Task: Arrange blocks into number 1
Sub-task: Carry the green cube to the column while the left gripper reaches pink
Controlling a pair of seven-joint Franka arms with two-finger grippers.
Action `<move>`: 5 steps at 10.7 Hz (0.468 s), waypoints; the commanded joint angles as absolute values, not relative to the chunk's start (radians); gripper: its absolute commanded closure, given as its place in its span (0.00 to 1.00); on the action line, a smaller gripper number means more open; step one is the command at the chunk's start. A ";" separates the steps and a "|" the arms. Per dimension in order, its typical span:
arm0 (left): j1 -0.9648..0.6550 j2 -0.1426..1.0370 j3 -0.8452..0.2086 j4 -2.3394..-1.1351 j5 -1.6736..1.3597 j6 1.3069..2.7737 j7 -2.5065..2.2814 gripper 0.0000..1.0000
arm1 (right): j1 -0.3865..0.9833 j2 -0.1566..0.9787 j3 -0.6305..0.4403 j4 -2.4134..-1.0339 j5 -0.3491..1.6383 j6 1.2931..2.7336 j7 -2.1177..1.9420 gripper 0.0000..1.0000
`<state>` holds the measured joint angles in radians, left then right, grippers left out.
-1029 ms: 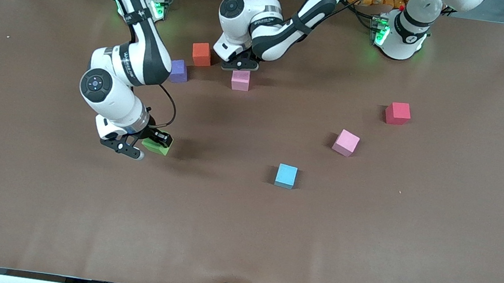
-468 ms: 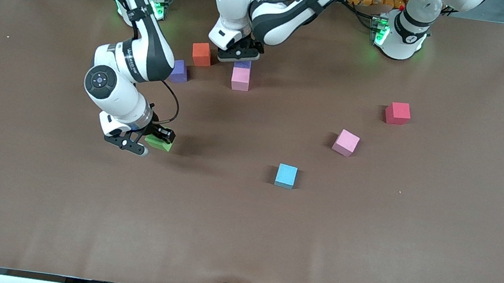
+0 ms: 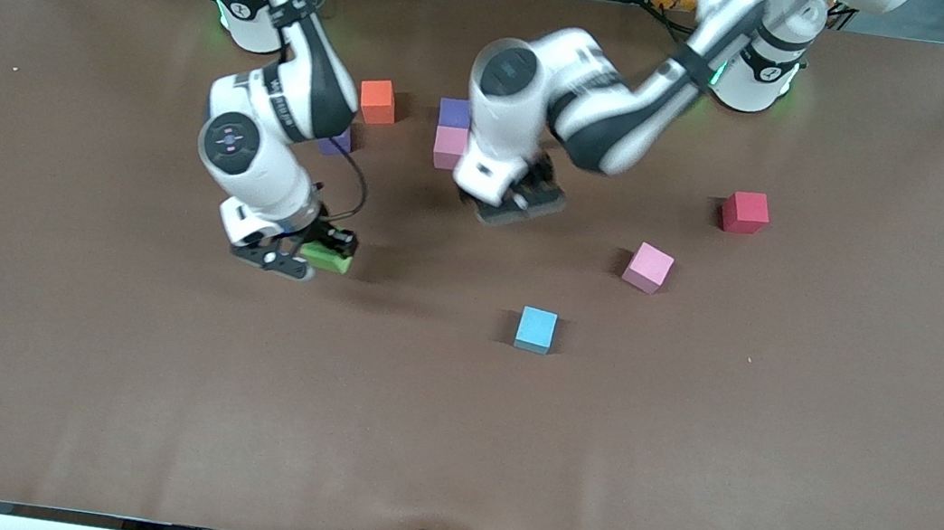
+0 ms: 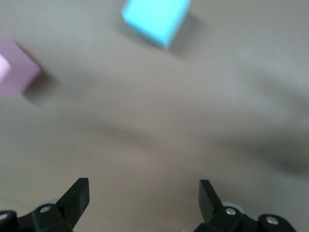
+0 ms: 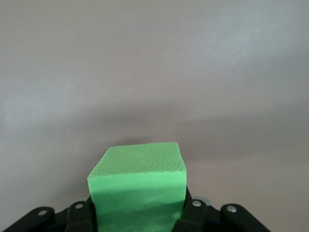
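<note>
Brown table (image 3: 778, 433), right hand (image 3: 318, 256) gripping green block (image 3: 328, 261), left hand (image 3: 521, 201) spread

The green block (image 5: 137, 186) is showing a matte, finely pebbled, foam-like skin; the brown table (image 3: 686, 439) is looking smooth and matte, faintly creased.
</note>
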<state>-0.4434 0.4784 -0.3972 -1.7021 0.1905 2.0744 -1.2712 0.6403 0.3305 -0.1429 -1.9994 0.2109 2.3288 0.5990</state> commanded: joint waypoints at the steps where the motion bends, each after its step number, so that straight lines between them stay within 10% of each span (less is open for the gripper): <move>1: -0.340 0.436 -0.413 -1.742 0.213 2.051 -1.168 0.00 | 0.754 0.310 -0.146 -2.033 0.209 2.351 0.711 0.41; 5: -0.189 0.292 -0.419 -2.003 0.244 2.155 -0.866 0.00 | 0.915 0.308 -0.143 -2.158 0.210 2.535 0.784 0.41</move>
<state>-0.2391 0.3929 -0.4015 -1.8481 0.2187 2.0799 -0.9393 0.8746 0.3310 -0.1364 -2.0793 0.2110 2.4607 0.7651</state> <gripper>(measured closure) 0.000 0.410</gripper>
